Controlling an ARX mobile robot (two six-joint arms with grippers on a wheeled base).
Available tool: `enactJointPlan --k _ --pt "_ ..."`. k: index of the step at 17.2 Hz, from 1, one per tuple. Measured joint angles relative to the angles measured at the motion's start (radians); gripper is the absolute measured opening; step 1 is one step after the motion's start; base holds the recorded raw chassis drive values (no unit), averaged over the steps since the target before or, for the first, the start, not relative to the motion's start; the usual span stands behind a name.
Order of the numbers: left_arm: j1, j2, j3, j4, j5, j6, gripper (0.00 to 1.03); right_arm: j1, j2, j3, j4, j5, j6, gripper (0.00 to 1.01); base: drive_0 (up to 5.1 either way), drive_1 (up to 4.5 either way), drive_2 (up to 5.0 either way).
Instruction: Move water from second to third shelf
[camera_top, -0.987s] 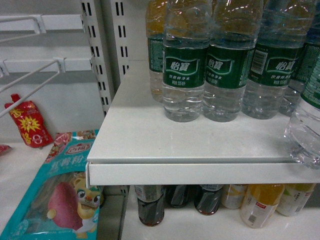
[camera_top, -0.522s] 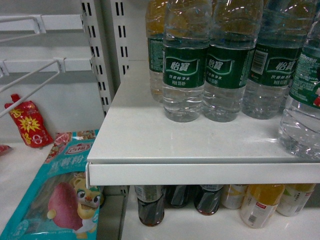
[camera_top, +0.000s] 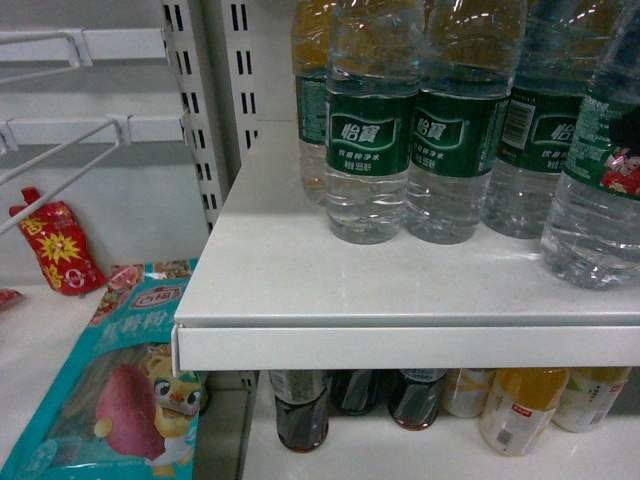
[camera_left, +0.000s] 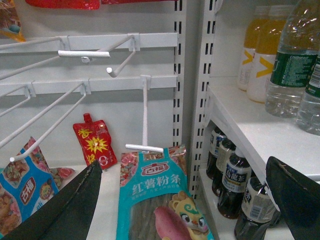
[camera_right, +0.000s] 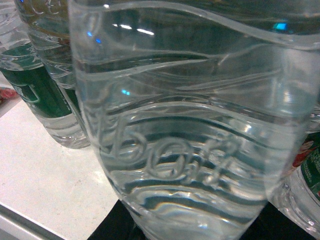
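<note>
The water is seen at the shelf's three o'clock edge, seemingly carried by the right end effector, whose grip cannot be told, while the left end effector is held open.

We see white-logo green-label bottles lined along the white shelf — orange drink bottles stand behind. Below sit dark cola bottles; left, a teal snack bag and red pouch under wire hooks.

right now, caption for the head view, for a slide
Water bottle at the right end of a shelf beside green-label bottles.
</note>
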Motion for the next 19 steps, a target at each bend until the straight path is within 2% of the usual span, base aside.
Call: enactJointPlan --k 5,12,19 --pt "0.0 0.0 0.0 0.0 0.0 0.0 0.98 0.025 0.013 0.007 0.013 0.026 0.005 0.36 0.0 0.0 0.0" --pt "0.0 0.0 0.0 0.0 0.0 0.0 0.98 0.026 0.02 0.007 0.025 0.036 0.006 0.36 0.0 0.0 0.0" --pt "0.0 0.0 0.0 0.0 0.0 0.0 0.98 0.047 0.043 0.013 0.06 0.06 0.024 0.36 0.0 0.0 0.0"
